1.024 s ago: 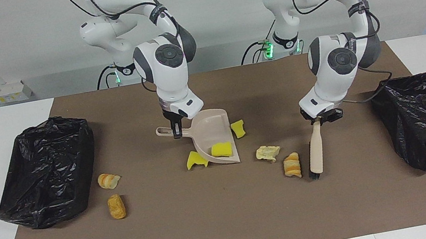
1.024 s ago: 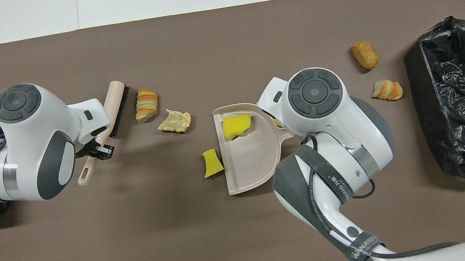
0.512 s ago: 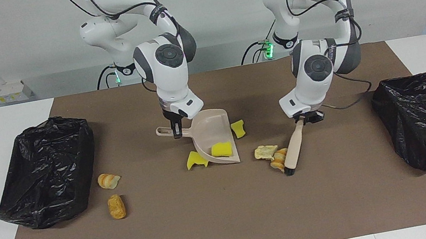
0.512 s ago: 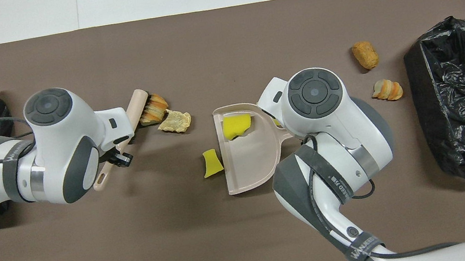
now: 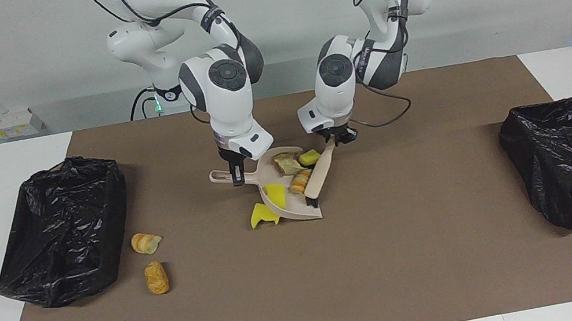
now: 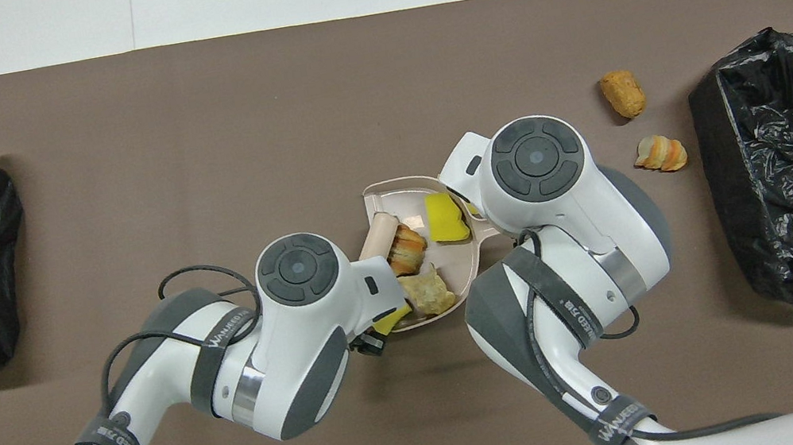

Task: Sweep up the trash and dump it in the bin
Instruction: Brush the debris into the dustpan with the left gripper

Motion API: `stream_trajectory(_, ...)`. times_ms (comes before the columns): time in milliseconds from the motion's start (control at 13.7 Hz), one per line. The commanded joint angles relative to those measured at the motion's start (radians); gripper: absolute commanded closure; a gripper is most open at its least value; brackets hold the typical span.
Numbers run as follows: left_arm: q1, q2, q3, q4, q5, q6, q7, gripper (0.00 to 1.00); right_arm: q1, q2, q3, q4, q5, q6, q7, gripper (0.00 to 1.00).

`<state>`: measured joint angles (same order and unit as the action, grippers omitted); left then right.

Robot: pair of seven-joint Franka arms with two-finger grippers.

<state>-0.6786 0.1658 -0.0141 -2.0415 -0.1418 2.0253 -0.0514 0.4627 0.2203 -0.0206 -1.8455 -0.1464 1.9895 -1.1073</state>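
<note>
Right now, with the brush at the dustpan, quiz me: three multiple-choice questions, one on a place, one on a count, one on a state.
1. The two loose bread lumps lie: A at the left arm's end; B at the right arm's end beside a bin; C midway between the arms.
2. Black bins: A one; B three; C two.
3. The brush is: A held by the left gripper; B lying free; C in a bin.
Answers: 1 B, they sit next to that bin; 2 C, one at each table end; 3 A, gripper shut on its handle, head at the dustpan.

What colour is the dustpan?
Beige, a pale pinkish tan. The dustpan shows best in the facing view.
</note>
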Motion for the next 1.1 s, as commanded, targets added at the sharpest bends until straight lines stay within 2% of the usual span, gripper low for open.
stream_trajectory(0, -0.044, -0.025, 0.016, 0.033, -0.039, -0.008, -0.106, 1.0, -0.016, -0.024, 0.011, -0.031, -0.013, 0.003, 0.001, 1.0)
stream_trajectory(293, -0.023, -0.048, 0.022, 0.136, -0.042, -0.109, -0.189, 1.0, -0.028, -0.019, 0.011, -0.029, -0.013, 0.038, -0.076, 1.0)
stream_trajectory(512, -0.001, -0.104, 0.023, 0.135, -0.071, -0.149, -0.263, 1.0, -0.056, -0.018, 0.011, -0.058, 0.002, 0.138, -0.144, 1.0)
stream_trajectory(731, -0.001, -0.159, 0.023, 0.022, -0.073, -0.162, -0.367, 1.0, -0.056, -0.021, 0.011, -0.077, 0.043, 0.201, -0.152, 1.0)
stream_trajectory(1024, 0.014, -0.2, 0.023, -0.152, -0.073, -0.134, -0.628, 1.0, -0.056, -0.019, 0.011, -0.087, 0.09, 0.241, -0.158, 1.0)
